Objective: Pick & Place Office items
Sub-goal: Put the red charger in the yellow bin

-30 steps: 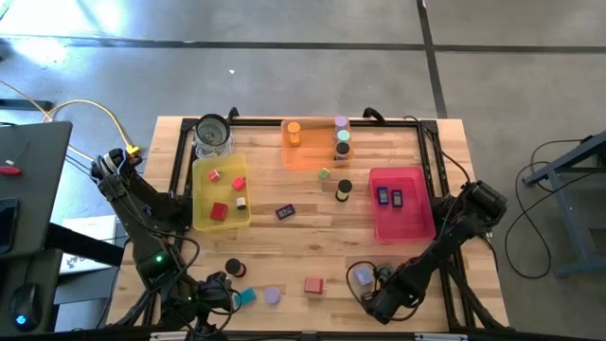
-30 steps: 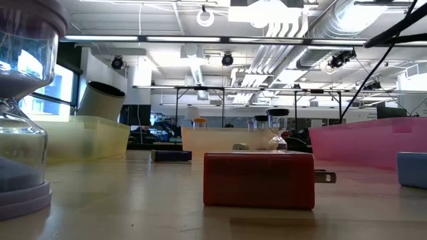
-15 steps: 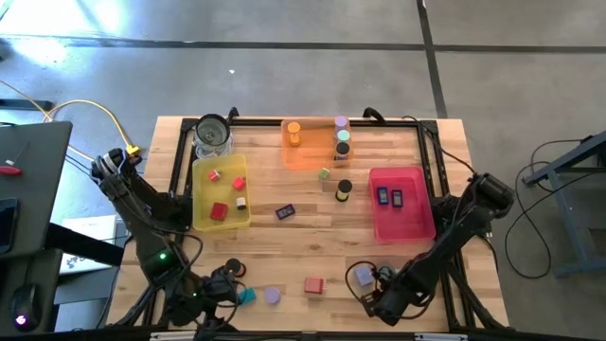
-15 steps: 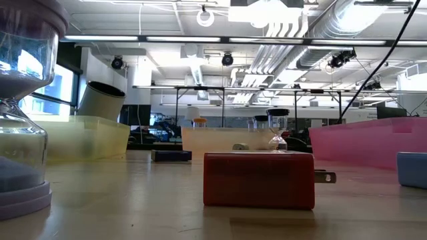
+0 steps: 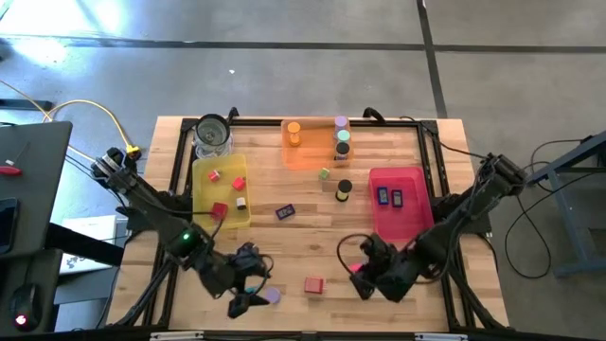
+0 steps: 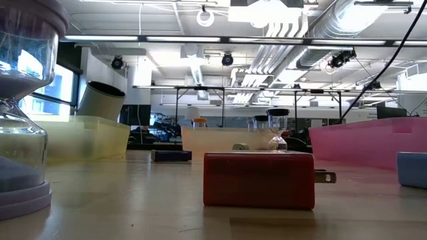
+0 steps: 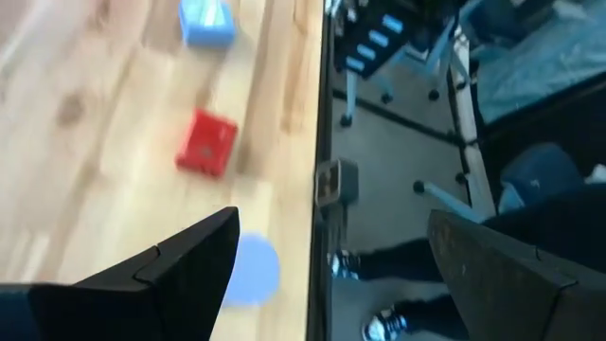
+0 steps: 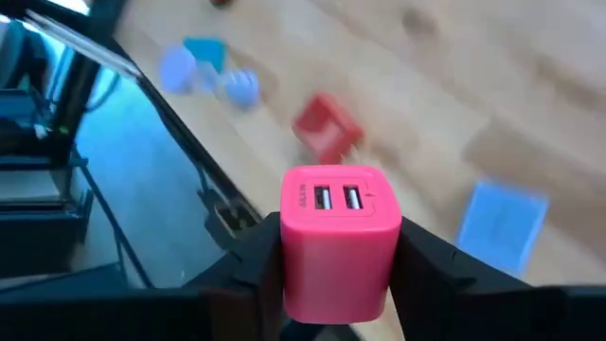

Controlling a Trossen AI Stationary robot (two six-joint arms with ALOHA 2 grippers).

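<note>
1. The right end effector (image 8: 336, 284) pinches a pink USB charger block (image 8: 339, 239) between its two fingers, port face toward the wrist camera, raised off the surface (image 5: 303, 242) near its front edge.

2. My judgement is that this block belongs in the pink tray (image 5: 409, 227), which sits just behind the right arm. To carry it well, lift clear of the tray wall, keep the block level so it cannot twist out of the narrow pinch, and release low inside the tray beside the two dark-blue blocks (image 5: 389, 197).

3. The left end effector (image 5: 248, 281) is spread wide and holds nothing. It hangs over the front left of the surface, near a lavender disc (image 5: 272, 296). That disc looks like its likely next pick; it lies close to the edge, so the descent should be straight down.

4. Count, from the high view:
- Trays: three, namely a yellow tray (image 5: 201, 213), an orange tray (image 5: 317, 159) and the pink one.
- One glass jar (image 5: 212, 136) at the back left.
- In the yellow tray: about four small pieces, mostly red.
- In or by the orange tray: four short cylinders.
- Loose on the surface: one red block (image 5: 313, 284), one dark block (image 5: 285, 211), one small green piece (image 5: 325, 173) and one black-topped cylinder (image 5: 343, 190).
</note>
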